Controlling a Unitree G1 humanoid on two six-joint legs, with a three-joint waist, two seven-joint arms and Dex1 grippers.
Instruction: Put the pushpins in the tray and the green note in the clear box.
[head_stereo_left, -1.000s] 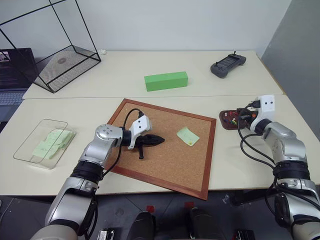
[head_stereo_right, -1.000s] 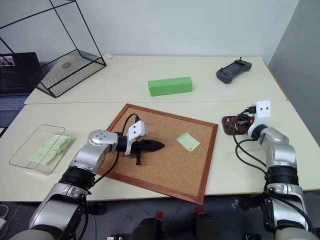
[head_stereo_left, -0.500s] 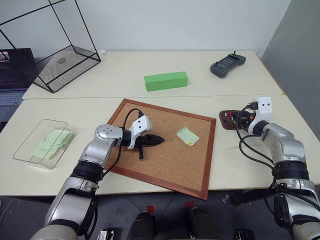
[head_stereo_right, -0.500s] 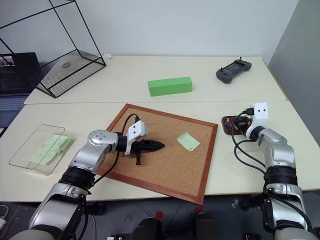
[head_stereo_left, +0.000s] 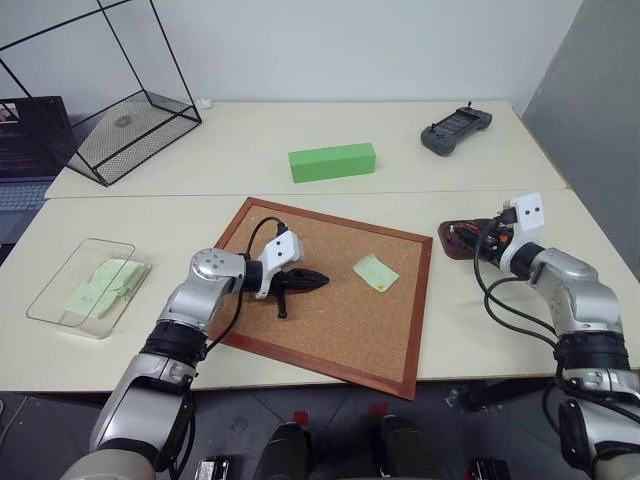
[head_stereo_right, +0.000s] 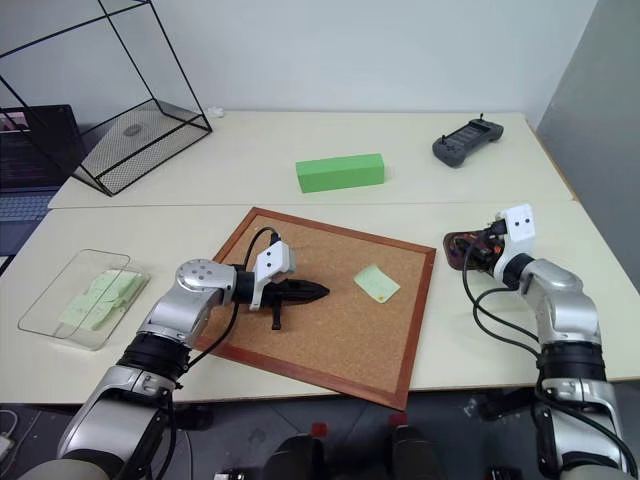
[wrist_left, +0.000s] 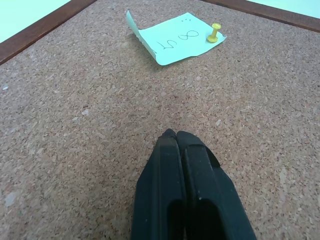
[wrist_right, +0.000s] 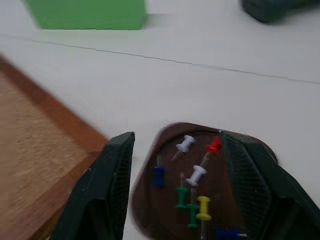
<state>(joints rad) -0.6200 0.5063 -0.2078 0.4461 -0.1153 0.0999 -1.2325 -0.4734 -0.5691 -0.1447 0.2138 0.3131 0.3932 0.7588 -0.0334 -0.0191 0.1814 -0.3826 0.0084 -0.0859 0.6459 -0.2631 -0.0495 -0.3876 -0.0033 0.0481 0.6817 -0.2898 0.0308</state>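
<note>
The small pale green square paper note (wrist_left: 176, 38) lay flat on the wood-framed cork board (head_stereo_left: 330, 330), straight ahead of the left tool (wrist_left: 186, 150) and well apart from it. A single yellow plastic-headed pushpin (wrist_left: 215, 33) stood through one corner of the note. The paper looked thin, light and limp, with its free edge curling up a little; it would probably tear if dragged while pinned, so the pin wanted lifting first, taken by its narrow hard head, which seemed small and likely slippery. Once freed, the note would best be pinched at the raised edge.

The left tool was clenched tight, its two black fingers (wrist_left: 167, 190) pressed together with nothing between them, tip low over bare cork.

The right tool (wrist_right: 175, 145) stood released, jaws spread wide and holding nothing, on either side of the small dark reddish-brown shallow tray (wrist_right: 247, 142), which sat on the cream table (head_stereo_left: 480, 330) just beyond the board's edge. Inside the tray lay several loose pushpins (wrist_right: 192, 197): white, red, blue, green and yellow.

The shallow transparent plastic box (head_stereo_left: 60, 300), already holding pale green paper, sat on the table well to the left of the left tool.
</note>
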